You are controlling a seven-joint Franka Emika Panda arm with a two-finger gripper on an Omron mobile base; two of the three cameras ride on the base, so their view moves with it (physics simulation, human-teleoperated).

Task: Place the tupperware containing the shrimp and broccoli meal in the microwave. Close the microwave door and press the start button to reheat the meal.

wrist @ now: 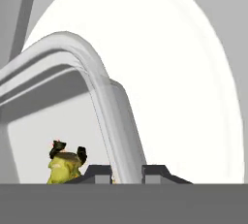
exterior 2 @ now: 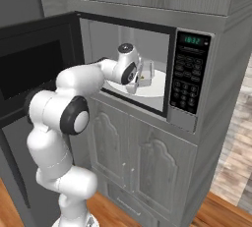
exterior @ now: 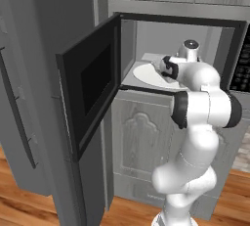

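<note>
Translucent grey-white tupperware [wrist: 104,102], rounded at the corner with a smooth raised rim, held inside the microwave [exterior 2: 197,123] over the glossy white round turntable plate [wrist: 193,72]. Rim wall pinched between the two small dark fingertips of the gripper [wrist: 127,172], claw clamped on the container's edge. Inside the tub at seven o'clock in the hand view, a lumpy yellow-green broccoli floret [wrist: 62,168] with dark bits on top; shrimp not made out. From the right base view, container [exterior 2: 145,76] seen tilted above the plate [exterior 2: 155,89], at the end of the white arm's wrist [exterior 2: 127,69]. Pale, flat-walled cavity; black keypad strip [exterior 2: 187,76] with small rounded buttons at three o'clock. Dark matte microwave door [exterior: 90,85] with black window swung wide open at nine o'clock in the left base view. Carved grey wood-grain cabinet panels [exterior 2: 147,167] below, warm plank floor [exterior: 29,205] beneath.
</note>
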